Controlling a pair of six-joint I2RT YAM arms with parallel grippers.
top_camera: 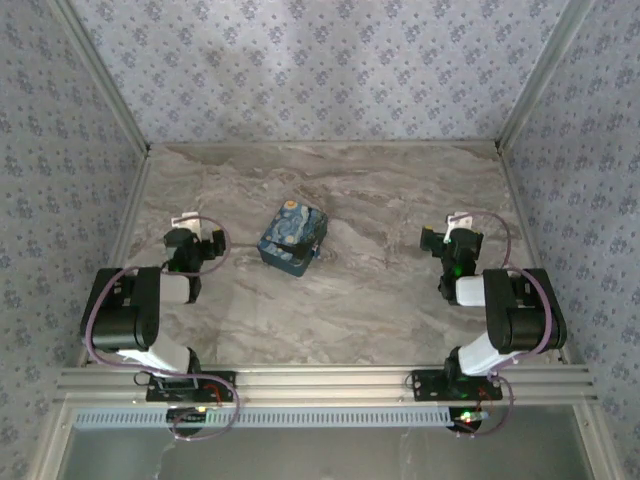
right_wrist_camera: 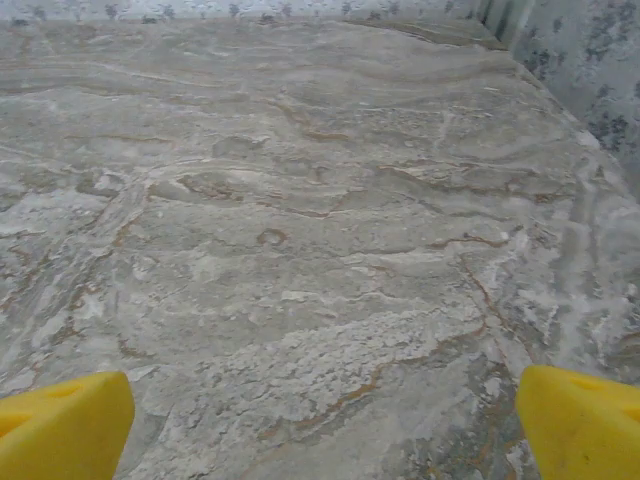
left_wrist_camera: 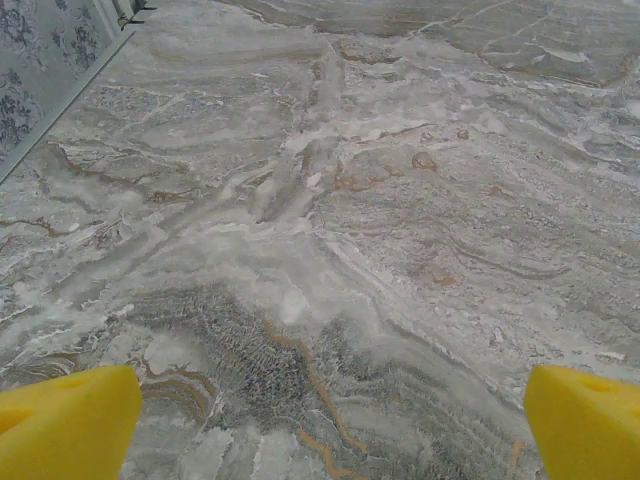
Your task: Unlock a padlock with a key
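The yellow fingers of the left gripper are spread as wide as they go, and so are those of the right gripper; nothing is held in either. Bare marble table is faced by both. The blue starry box is set in the middle, between the arms and well apart from both, with nothing seen in the way. The padlock is too small to be picked out; it is guessed to be at the box's near edge. It is likely hard, smooth and heavy for its size, so it may slip. It is best pinched on its flat sides, with the keyhole left free. The box may be dragged along. Where the key lies cannot be told.
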